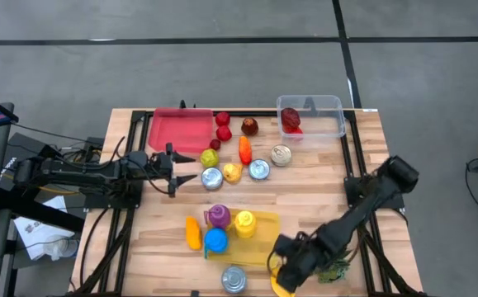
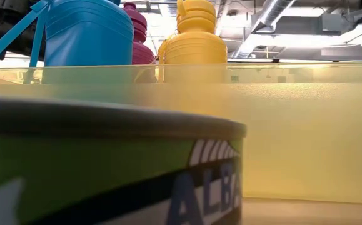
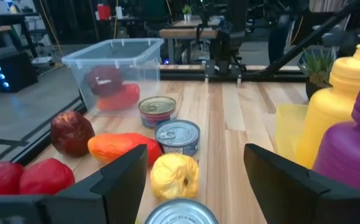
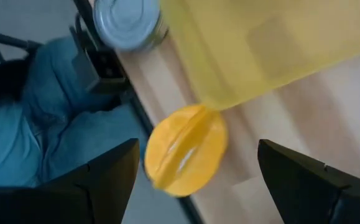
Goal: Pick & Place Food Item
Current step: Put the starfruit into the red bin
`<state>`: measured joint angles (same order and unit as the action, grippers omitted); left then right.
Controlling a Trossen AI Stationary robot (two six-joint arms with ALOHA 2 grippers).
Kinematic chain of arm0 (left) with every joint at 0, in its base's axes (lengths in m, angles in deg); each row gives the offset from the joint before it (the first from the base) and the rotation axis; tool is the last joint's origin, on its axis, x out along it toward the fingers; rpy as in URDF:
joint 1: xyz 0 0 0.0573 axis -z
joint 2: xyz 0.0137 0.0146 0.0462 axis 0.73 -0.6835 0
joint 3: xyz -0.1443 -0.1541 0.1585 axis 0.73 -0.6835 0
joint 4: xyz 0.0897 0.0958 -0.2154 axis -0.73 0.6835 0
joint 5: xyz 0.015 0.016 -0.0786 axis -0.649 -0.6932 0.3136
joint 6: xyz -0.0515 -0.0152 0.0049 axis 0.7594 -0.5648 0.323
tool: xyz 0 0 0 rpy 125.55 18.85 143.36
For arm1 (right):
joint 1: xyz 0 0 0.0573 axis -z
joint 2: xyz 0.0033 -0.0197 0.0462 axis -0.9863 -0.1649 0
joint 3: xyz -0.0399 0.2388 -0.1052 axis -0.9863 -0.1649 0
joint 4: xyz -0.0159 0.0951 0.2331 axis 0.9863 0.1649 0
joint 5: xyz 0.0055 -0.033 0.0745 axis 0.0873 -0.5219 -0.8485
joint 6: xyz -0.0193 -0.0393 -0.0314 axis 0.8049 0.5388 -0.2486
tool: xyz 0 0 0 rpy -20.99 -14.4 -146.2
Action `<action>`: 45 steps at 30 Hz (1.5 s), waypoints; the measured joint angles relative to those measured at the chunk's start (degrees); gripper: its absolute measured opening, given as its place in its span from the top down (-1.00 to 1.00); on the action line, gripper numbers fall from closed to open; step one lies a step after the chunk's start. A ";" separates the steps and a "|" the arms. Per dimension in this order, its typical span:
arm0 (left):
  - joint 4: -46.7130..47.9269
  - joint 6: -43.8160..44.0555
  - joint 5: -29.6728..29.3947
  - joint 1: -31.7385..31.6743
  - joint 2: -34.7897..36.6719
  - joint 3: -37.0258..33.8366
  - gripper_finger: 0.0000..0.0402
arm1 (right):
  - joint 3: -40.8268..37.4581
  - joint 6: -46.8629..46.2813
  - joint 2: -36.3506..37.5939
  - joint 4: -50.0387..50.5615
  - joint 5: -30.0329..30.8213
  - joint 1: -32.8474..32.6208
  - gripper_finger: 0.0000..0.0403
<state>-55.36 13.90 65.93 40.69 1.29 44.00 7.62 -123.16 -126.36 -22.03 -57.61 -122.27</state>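
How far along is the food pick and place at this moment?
Done: two red items lie in the clear bin. In hand: nothing; the left gripper is open beside a can, and the right gripper is open over a yellow food piece at the table's near edge. Left: the loose foods mid-table.

The table [image 1: 321, 194] is pale, matt wood planking with visible grain, framed by dark metal rails. Near its far right corner stands a clear, glossy plastic bin [image 1: 311, 115], and the cans [image 3: 177, 138] mid-table show bright, smooth metal lids. The bottles [image 3: 329, 112] look like smooth, slightly glossy plastic, standing on a translucent yellow plastic tray [image 1: 259, 247] near the front edge.
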 joint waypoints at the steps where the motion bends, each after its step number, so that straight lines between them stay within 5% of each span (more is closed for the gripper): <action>1: -0.29 0.00 0.00 0.00 0.00 0.00 -0.29 | 2.35 -0.77 -1.84 1.37 -0.71 -0.35 -0.56; 11: -1.28 -0.27 -0.02 0.00 0.00 0.00 -0.29 | 21.74 -4.79 -17.29 14.85 -4.48 -2.56 -0.56; 21: -1.19 -0.29 -0.02 0.00 0.00 0.02 -0.29 | 24.82 -5.17 -23.11 18.39 -7.36 -2.44 -0.49; 37: -1.19 -0.36 -0.02 0.00 0.00 0.04 -0.29 | 24.82 -4.44 -23.07 18.90 -4.38 -2.46 0.50; 45: -1.19 -0.38 -0.02 0.00 0.00 0.04 -0.29 | 24.82 -2.71 -23.07 17.80 -4.42 -2.46 0.68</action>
<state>-56.55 13.53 65.90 40.69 1.29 44.05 32.44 -125.87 -149.43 -4.23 -62.03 -124.73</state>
